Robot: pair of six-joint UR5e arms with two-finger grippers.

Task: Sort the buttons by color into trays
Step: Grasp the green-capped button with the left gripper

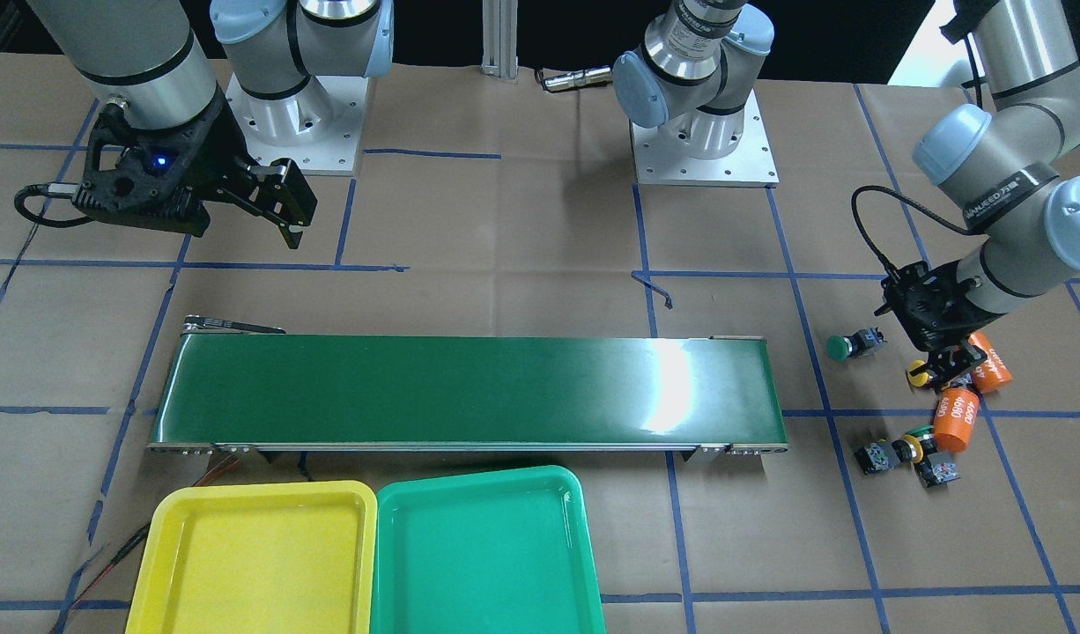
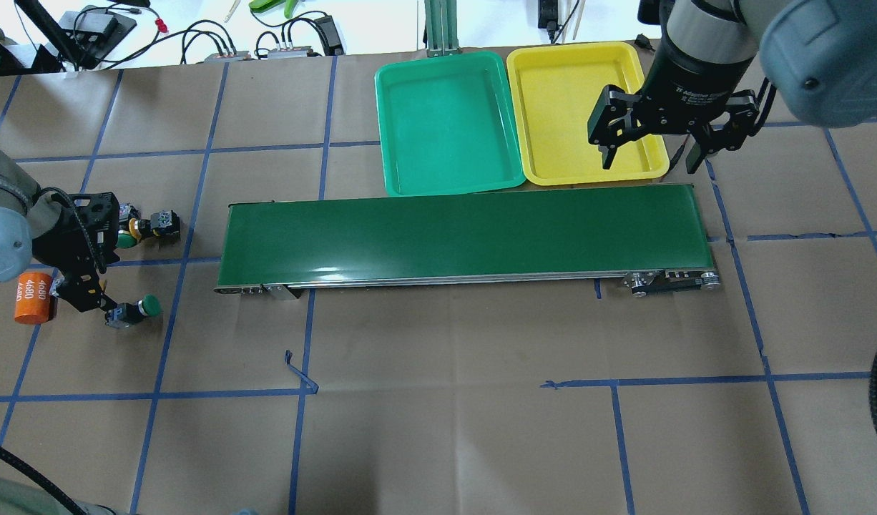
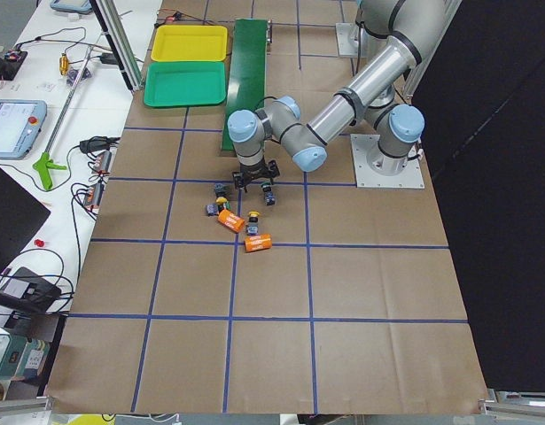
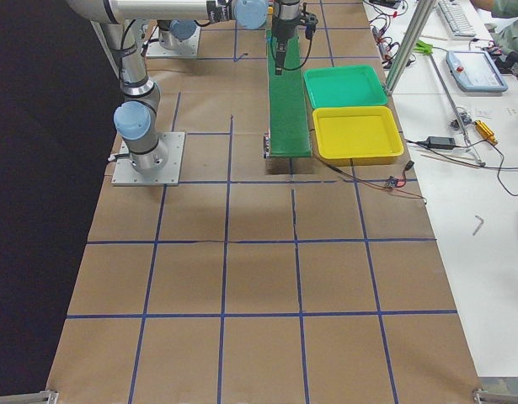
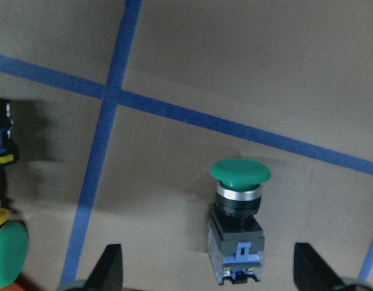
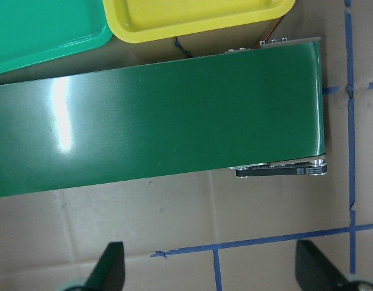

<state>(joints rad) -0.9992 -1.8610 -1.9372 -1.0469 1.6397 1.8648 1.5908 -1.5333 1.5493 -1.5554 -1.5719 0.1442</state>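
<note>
Buttons (image 1: pixel 876 458) lie near the tabletop's (image 1: pixel 540 291) left end; we judge them light, stiff and slick-capped, best gripped by the blocky body. Our open, empty left jaws hover above a green button (image 5: pixel 238 236); right jaws hang open, empty.

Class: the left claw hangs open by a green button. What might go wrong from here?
The green button lies on its side; its round cap may roll or slip as the left claw closes. An orange cylinder and other buttons crowd close, so the claw may knock them.
</note>
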